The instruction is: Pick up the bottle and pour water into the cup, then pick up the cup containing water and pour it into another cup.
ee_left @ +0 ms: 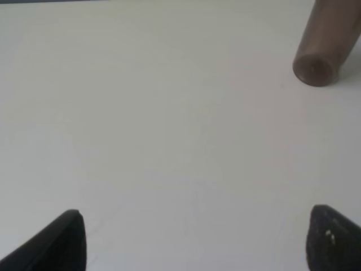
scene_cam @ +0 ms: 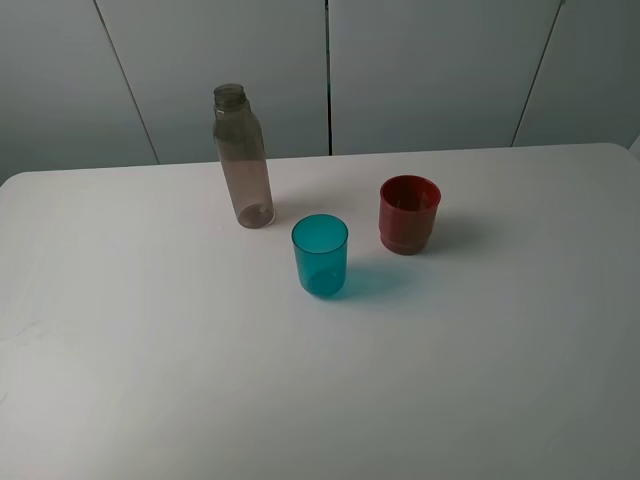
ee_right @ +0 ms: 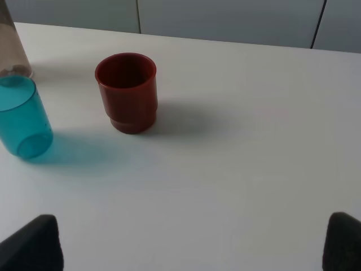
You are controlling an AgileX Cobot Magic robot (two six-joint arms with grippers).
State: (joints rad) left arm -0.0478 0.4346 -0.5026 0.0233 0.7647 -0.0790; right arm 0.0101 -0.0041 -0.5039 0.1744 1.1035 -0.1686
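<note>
The bottle stands upright and uncapped on the white table, back left of the other two. The teal cup is in front of it, toward the middle. The dark-red other cup stands to the teal one's right. Neither arm shows in the high view. My left gripper is open over bare table, with the bottle's base well ahead and off to one side. My right gripper is open too, empty, with the red cup, the teal cup and the bottle's foot some way ahead.
The table's far edge runs in front of a grey panelled wall. Nothing else stands on the table.
</note>
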